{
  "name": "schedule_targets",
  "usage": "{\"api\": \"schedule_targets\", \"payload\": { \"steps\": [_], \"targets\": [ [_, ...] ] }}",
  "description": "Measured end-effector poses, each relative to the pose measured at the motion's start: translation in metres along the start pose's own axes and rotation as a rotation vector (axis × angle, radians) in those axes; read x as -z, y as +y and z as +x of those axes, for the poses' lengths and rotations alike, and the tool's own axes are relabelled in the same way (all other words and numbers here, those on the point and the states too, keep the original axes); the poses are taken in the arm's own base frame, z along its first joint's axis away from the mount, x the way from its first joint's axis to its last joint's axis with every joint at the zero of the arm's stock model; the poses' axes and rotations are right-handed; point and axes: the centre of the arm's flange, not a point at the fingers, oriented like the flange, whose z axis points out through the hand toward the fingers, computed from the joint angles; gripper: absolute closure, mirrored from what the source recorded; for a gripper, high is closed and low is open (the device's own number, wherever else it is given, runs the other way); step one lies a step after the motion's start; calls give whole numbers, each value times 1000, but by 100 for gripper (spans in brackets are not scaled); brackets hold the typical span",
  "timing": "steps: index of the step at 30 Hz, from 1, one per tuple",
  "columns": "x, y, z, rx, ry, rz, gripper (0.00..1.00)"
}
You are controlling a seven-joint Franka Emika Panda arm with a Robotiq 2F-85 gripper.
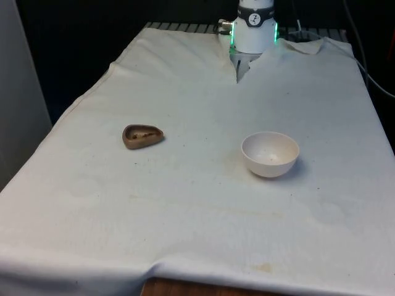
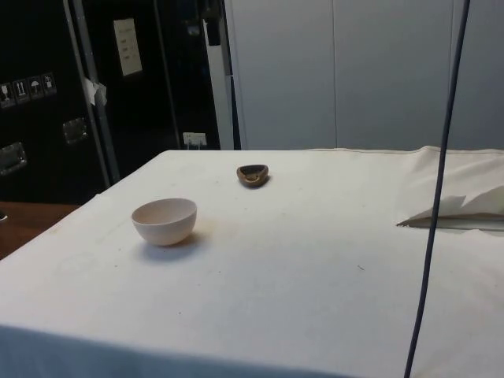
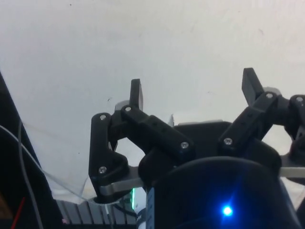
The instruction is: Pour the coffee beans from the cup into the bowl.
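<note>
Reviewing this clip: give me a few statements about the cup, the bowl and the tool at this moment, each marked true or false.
1. The brown cup stands upright on the white cloth. True.
2. The white bowl already holds coffee beans. False: its inside looks bare.
3. In the front view the cup lies to the left of the bowl, apart from it. True.
4. The tool is shut on the cup. False: its fingers stand apart over bare cloth, with nothing between them.
5. The cup lies tipped on its side. False: its opening faces up, with something dark inside.
</note>
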Motion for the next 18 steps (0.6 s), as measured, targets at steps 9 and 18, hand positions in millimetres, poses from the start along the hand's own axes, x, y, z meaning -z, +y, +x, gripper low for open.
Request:
{"api": "schedule_targets", "payload": {
  "steps": [9,18],
  "targets": [
    [-6,22,-3,28,5,-7,0],
    [-21,51,-4,48,-2,-14,0]
  ]
}}
